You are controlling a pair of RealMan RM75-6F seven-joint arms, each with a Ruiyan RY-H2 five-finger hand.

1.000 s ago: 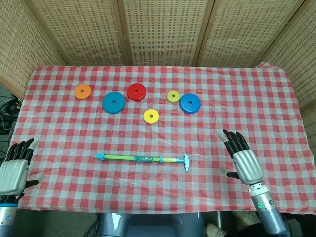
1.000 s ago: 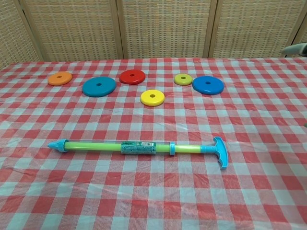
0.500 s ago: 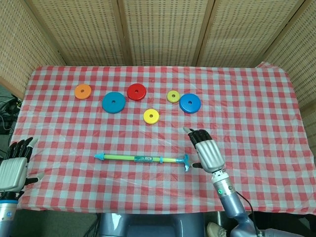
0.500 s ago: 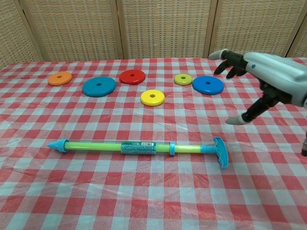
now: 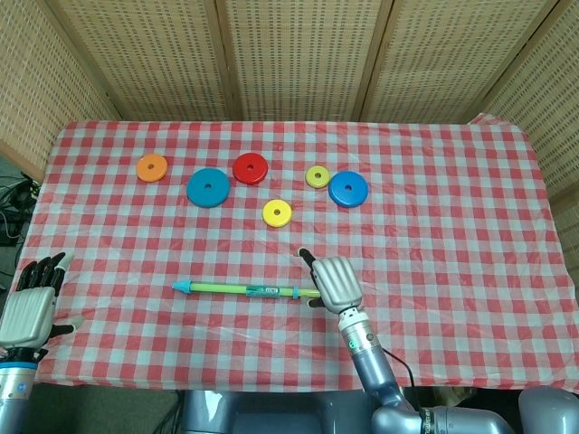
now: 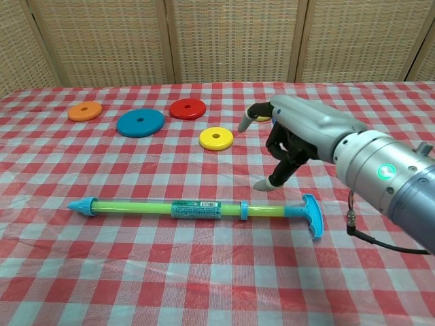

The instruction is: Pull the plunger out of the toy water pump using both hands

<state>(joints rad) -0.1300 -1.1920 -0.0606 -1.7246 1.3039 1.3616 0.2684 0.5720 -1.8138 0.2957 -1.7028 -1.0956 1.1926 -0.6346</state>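
1. Reaching for the toy water pump (image 6: 197, 208), we hold our right hand (image 6: 292, 139) just above its T handle (image 6: 312, 214), fingers loosely apart, gripping nothing.
2. Our left hand (image 5: 29, 307) waits at the counter (image 5: 470, 181) edge, open and empty.
3. Next we should grip the handle and the green tube.
4. Colored discs (image 6: 141, 122) lie behind, blocking nothing.

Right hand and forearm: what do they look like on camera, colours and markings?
The right hand has a silver-grey shell with black fingers tipped pale grey. Its wrist is a grey cylinder bearing a glowing green light, with a thin black cable looping beneath.
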